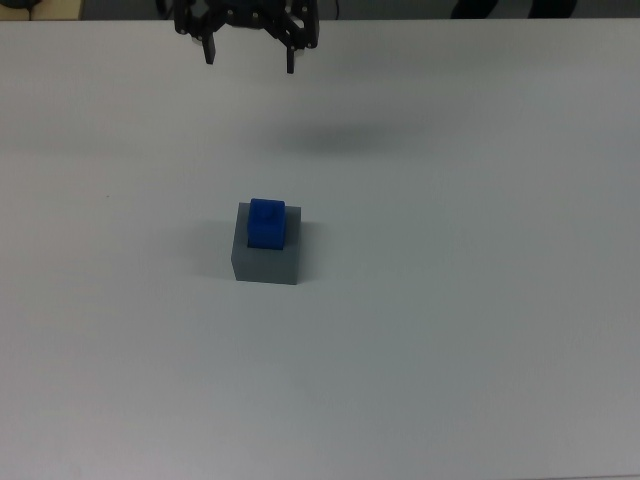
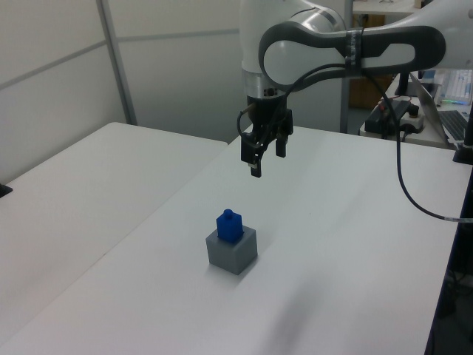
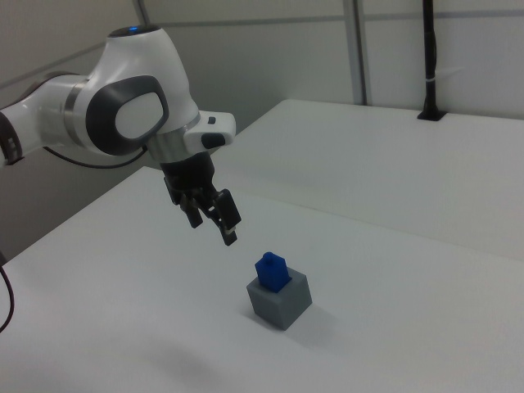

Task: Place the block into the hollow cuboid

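Block (image 1: pixel 267 221): bright blue, plain, no pattern. Cuboid (image 1: pixel 266 262): matte grey, uniform. Desk (image 1: pixel 450 300): plain white, soft grey shadow patch under arm in top view. Gripper (image 2: pixel 260 154): black; fingers (image 3: pixel 230 235) black. Arm (image 3: pixel 123 106): glossy white shells with dark grey joint panels, silver ring above gripper. Cable (image 2: pixel 403 185): black, hanging from arm in left view. Wall panels (image 2: pixel 52 81): pale grey-white, with grey metal post (image 2: pixel 117 63).
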